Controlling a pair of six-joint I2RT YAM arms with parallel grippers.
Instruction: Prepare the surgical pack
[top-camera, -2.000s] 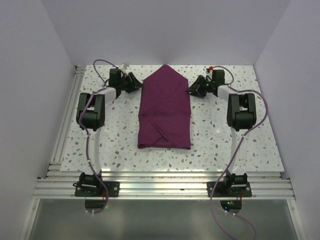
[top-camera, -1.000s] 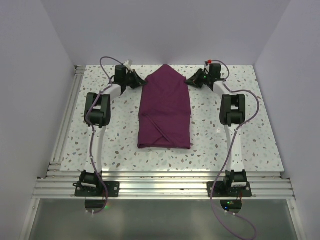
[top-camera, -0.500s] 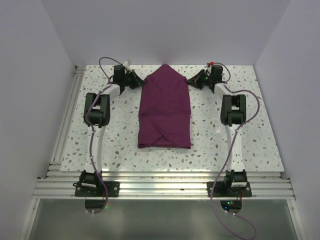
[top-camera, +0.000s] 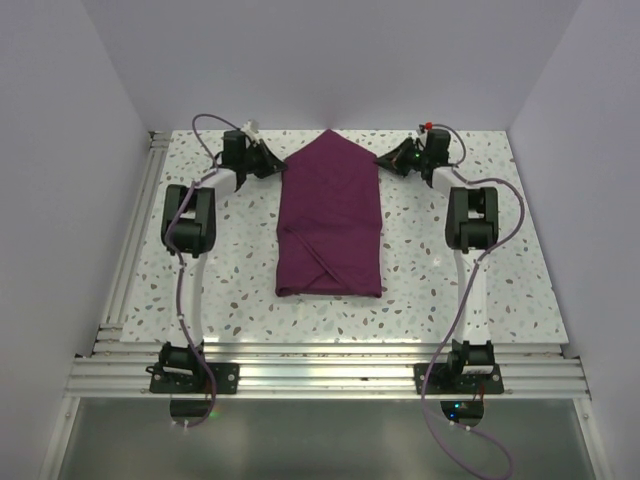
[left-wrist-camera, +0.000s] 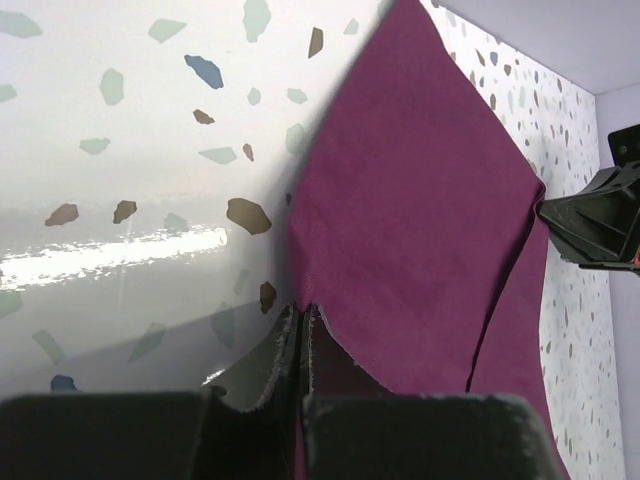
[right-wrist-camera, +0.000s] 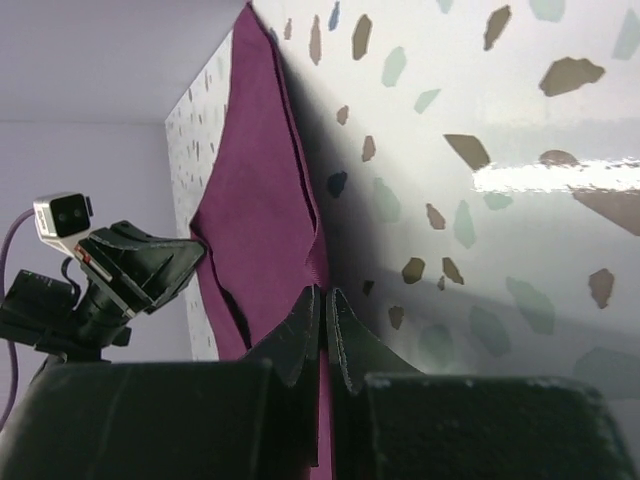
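Both arms have stretched further toward the far edge over the last two seconds. Right fingers, a little apart a second ago, are now pressed together. Far flap of the cloth looks more sharply pointed than before.

Table (top-camera: 420, 290): speckled top, walled on three sides, metal frame (top-camera: 320, 375) along the near edge.

Cloth (top-camera: 330, 215): deep purple, folded into a long flat bundle. It lies in the middle of the table, running from near to far. Near end is square, well back from the near edge, with diagonal folds crossing on it. Far end is a triangular flap whose tip almost reaches the far edge.

Left arm (top-camera: 190, 225) and right arm (top-camera: 472, 225): one on each side of the cloth, both reaching to the far half of the table, wrists turned inward toward the flap.

Left gripper (top-camera: 272, 160): at the left corner of the cloth, where the flap begins. Wrist view shows the fingers tight together (left-wrist-camera: 302, 310) with the edge of the cloth (left-wrist-camera: 420, 200) running in between them. It has the cloth pinched.

Right gripper (top-camera: 385, 160): at the matching right corner. Its own view shows the fingers closed (right-wrist-camera: 322, 292) over the cloth edge (right-wrist-camera: 255, 200), which lifts slightly off the table there.
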